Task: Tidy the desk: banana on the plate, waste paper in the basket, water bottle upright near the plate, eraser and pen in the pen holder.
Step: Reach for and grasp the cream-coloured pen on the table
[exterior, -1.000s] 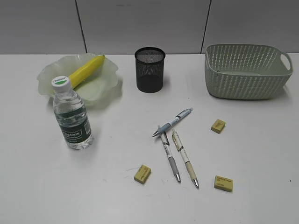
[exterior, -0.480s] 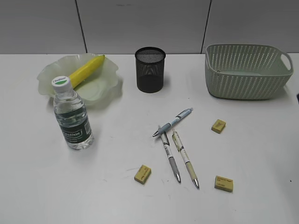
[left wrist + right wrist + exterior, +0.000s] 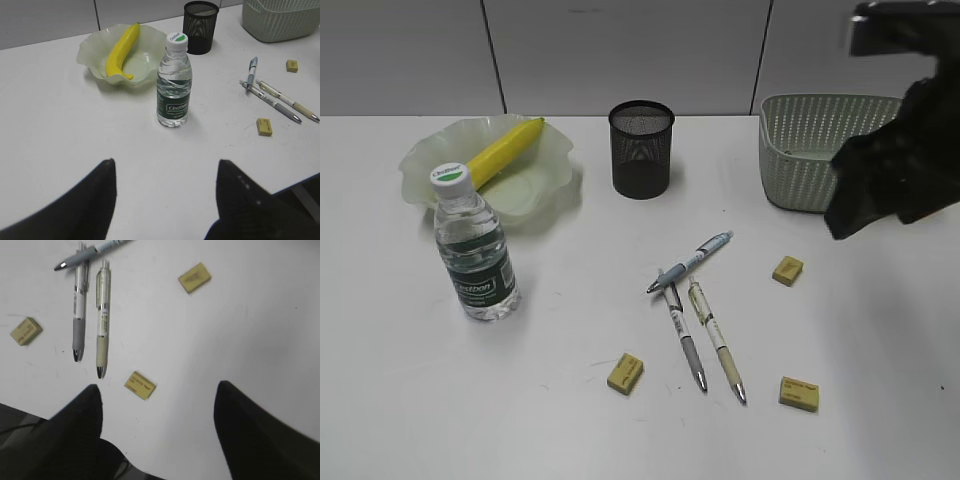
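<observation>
- Right gripper: fingers spread wide, nothing between them; hangs above the table, pointing down at the loose stationery.
- Nearest eraser: lies just ahead of the gap between the right fingers, slightly toward the left finger; flat on the table, apart from everything else.
- Two pens: farther out, ahead and left of the right fingers; side by side, long axes running almost straight away from the gripper, tips toward it. A third pen crosses their far ends at a slant.
- Other erasers: one ahead and right of the fingers, one far to the left, past the pens.
- Pen holder: upright beyond the pens, well apart from them; the destination.
- Left gripper: fingers likewise spread, empty; high over bare table.
- Water bottle: upright straight ahead of the left fingers, just in front of the plate, on which the banana lies.
- Basket: to the right, partly behind the right arm.
- Judgement: the right arm is far nearer the erasers and pens; the close eraser is its likeliest pick.
</observation>
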Available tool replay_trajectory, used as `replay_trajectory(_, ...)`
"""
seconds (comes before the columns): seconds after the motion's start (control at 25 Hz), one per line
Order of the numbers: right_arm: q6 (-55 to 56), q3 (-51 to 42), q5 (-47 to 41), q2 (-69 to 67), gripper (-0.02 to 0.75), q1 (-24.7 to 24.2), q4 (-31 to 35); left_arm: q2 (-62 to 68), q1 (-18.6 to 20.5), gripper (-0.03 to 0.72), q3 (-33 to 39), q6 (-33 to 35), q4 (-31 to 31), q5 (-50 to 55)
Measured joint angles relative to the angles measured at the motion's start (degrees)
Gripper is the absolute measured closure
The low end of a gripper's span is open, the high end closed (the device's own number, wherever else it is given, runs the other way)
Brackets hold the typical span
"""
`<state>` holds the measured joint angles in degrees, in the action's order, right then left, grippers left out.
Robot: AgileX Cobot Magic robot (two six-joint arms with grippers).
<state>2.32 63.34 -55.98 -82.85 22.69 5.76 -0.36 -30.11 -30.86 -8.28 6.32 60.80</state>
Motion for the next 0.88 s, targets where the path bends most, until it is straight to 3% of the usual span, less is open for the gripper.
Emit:
replay_trajectory(0.28,7.1,8.6,-3.6,-14.8,0.192,8.1,-2.5,0.0,0.0,0.225,0.0,0.0,0.0,0.0)
replay_trajectory(0.72,8.1,14.0,-2.3,-32.3,0.193,8.8,-0.4,0.0,0.0,0.228,0.0,0.0,0.0,0.0)
replay_trajectory(0.88,8.1,14.0,-1.3,-34.8,0.227,9.7,-0.4,0.0,0.0,0.228,0.0,0.0,0.0,0.0)
